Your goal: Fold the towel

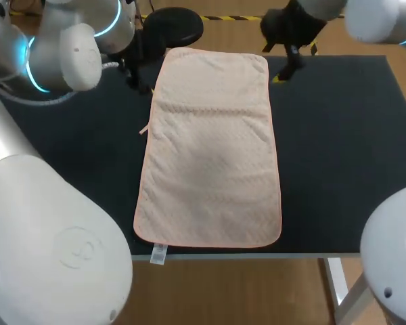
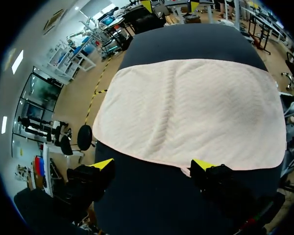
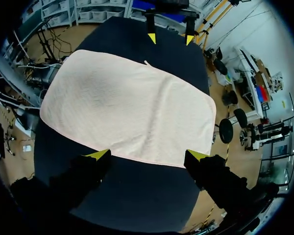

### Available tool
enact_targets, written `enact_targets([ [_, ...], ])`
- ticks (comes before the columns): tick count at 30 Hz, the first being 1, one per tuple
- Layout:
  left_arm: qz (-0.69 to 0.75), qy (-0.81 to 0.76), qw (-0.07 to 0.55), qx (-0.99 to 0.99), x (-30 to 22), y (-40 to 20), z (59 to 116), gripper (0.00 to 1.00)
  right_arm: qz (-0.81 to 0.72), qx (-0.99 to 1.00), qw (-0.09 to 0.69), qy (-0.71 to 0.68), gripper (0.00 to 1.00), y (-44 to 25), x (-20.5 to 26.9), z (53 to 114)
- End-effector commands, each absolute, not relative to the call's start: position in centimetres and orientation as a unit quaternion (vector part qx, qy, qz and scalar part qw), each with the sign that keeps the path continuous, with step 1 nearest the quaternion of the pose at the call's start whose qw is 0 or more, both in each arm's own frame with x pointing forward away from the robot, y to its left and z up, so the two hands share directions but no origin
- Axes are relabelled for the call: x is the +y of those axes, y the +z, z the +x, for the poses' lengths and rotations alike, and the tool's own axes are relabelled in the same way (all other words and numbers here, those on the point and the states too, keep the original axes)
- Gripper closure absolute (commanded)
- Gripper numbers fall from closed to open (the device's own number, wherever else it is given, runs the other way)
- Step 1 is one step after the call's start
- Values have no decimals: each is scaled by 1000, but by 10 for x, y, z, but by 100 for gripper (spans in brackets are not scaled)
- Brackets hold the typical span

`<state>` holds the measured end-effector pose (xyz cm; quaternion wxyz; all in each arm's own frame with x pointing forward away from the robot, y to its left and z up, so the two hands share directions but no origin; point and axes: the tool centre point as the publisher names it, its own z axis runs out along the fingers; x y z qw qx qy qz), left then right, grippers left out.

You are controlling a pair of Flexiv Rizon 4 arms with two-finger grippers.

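A pale pink towel (image 1: 213, 149) lies spread flat, lengthwise, down the middle of the dark table (image 1: 338, 156); its near end reaches the front edge, where a small white tag (image 1: 158, 254) hangs over. My left gripper (image 1: 132, 69) hovers just off the towel's far left corner, partly hidden by its arm. In the left wrist view it (image 2: 153, 166) is open, level with the long edge of the towel (image 2: 191, 107). My right gripper (image 1: 284, 68) hangs off the far right corner. It (image 3: 147, 156) is also open at the edge of the towel (image 3: 127, 107), facing my left gripper (image 3: 169, 38).
Bare dark tabletop (image 1: 74, 149) flanks the towel on both sides, wider on the right. A small pink loop (image 1: 144, 130) sticks out of the towel's left edge. The table's front edge (image 1: 311, 255) runs just past the towel's near end.
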<state>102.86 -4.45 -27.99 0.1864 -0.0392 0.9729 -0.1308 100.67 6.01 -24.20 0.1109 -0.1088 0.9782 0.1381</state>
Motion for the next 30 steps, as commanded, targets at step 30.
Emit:
enact_targets([
  [30,2,-93,71,993,-62,-363,1000,0,-29,998,33,37,0,-344,75,976],
])
